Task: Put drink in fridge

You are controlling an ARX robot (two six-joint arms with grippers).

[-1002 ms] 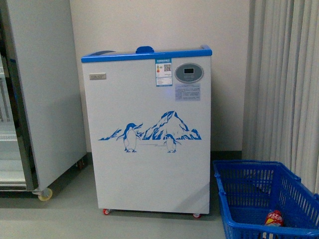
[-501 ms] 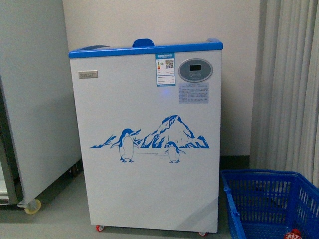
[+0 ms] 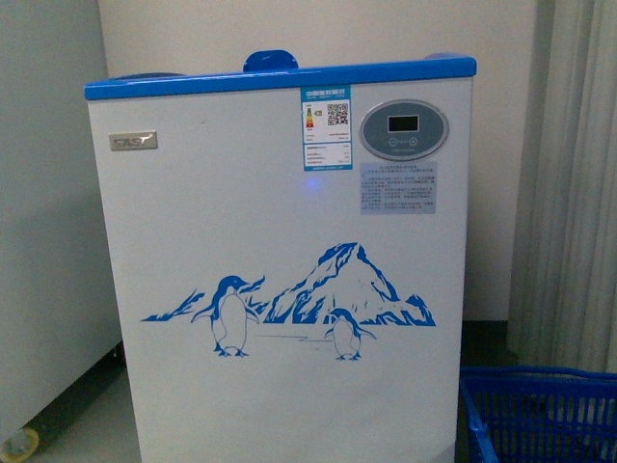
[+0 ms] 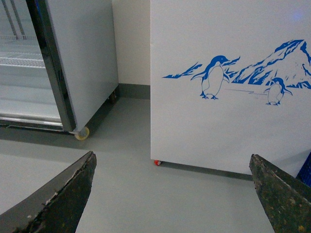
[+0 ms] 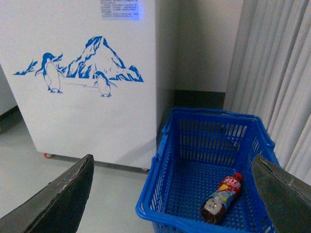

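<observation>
The left gripper [image 4: 172, 160] has its 2 jaws spread wide with nothing between them, over bare grey floor [image 4: 126, 194] in front of the fridge [image 3: 280, 251]. The right gripper [image 5: 172, 160] is spread just as wide and equally empty, above the near rim of a blue basket [image 5: 209, 119]. The drink [image 5: 222, 198] lies on its side on the bottom of that basket, red cap pointing toward the wall, well apart from both grippers. The basket stands on the floor just beside the fridge, on the robot's right, with a pale curtain [image 5: 277, 73] behind it. The fridge fills the front view, showing its blue top rim, oval display [image 3: 404, 128] and penguin decal [image 3: 289, 304]; it rests on small red casters [image 4: 157, 162]. On its other side stands a tall upright refrigerator [image 4: 82, 58]
</observation>
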